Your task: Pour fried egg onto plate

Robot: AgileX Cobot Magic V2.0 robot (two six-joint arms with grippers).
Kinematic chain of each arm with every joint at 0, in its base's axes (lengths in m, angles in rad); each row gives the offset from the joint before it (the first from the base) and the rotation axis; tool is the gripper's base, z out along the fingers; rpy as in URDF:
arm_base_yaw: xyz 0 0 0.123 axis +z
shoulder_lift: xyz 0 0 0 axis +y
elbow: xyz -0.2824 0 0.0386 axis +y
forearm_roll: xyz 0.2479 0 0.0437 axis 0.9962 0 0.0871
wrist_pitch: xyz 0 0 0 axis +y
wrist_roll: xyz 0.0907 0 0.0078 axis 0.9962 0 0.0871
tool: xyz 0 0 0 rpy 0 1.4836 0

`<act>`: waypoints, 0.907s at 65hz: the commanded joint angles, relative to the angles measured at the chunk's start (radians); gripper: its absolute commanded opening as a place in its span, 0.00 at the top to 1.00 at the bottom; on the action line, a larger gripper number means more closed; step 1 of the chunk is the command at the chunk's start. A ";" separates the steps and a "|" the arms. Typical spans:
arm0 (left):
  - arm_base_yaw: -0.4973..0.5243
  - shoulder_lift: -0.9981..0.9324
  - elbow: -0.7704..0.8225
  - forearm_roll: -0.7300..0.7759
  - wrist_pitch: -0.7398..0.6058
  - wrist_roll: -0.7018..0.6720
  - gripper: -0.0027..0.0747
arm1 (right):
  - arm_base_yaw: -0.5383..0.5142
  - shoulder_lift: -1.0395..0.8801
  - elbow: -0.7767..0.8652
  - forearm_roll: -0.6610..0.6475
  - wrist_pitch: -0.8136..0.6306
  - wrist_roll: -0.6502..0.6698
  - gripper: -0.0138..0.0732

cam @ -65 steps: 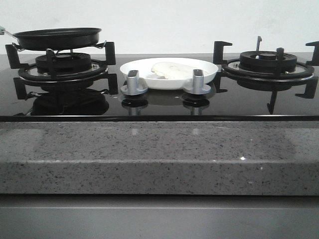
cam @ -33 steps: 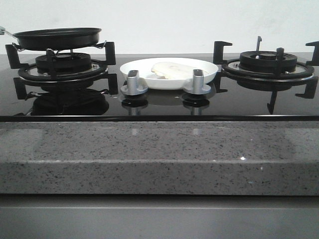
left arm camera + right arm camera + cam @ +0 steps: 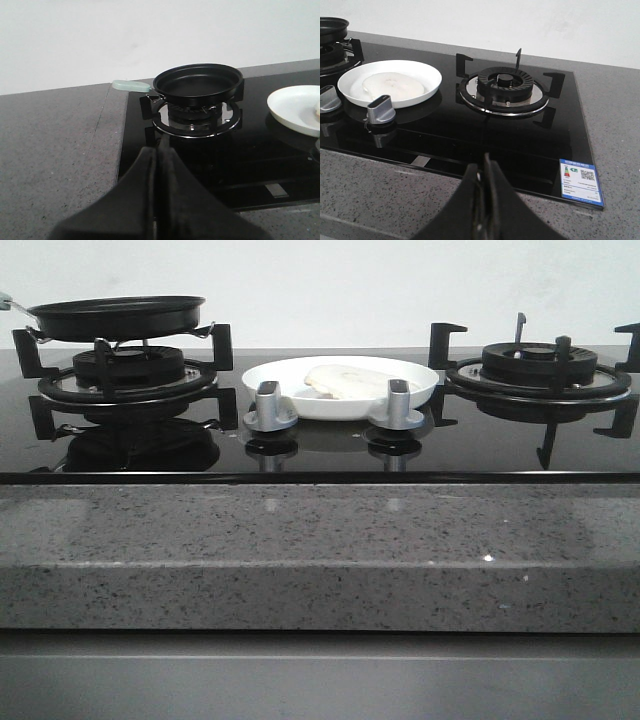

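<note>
Black and empty, the pan [image 3: 115, 316] sits on the left burner [image 3: 128, 375], well ahead of the left gripper [image 3: 159, 150], whose fingers are pressed together. The egg [image 3: 345, 380] lies on the plate [image 3: 290, 392] mid-stove, so pouring looks finished. The right gripper [image 3: 485, 170], likewise closed and empty, hangs well apart from both.

blue energy label [image 3: 580, 181], print unreadable, hob [image 3: 530, 145] corner
</note>
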 commanded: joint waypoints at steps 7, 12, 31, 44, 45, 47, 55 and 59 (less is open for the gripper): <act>-0.010 0.010 0.016 0.045 -0.111 -0.108 0.99 | -0.008 0.010 -0.024 0.002 -0.083 -0.001 0.92; -0.010 0.010 0.054 0.045 -0.126 -0.108 0.99 | -0.008 0.010 -0.024 0.002 -0.083 -0.001 0.92; -0.010 -0.112 0.284 0.060 -0.267 -0.108 0.99 | -0.008 0.010 -0.024 0.002 -0.083 -0.001 0.92; -0.010 -0.205 0.392 0.058 -0.303 -0.108 0.99 | -0.008 0.010 -0.024 0.002 -0.082 -0.001 0.92; -0.010 -0.205 0.397 0.058 -0.306 -0.108 0.99 | -0.008 0.010 -0.024 0.002 -0.082 -0.001 0.92; -0.010 -0.210 0.411 0.056 -0.313 -0.108 0.99 | -0.008 0.010 -0.024 0.002 -0.082 -0.001 0.92; -0.010 -0.210 0.426 0.056 -0.332 -0.108 0.99 | -0.008 0.010 -0.024 0.002 -0.082 -0.001 0.92; -0.010 -0.210 0.426 0.056 -0.340 -0.108 0.99 | -0.008 0.010 -0.024 0.002 -0.082 -0.001 0.92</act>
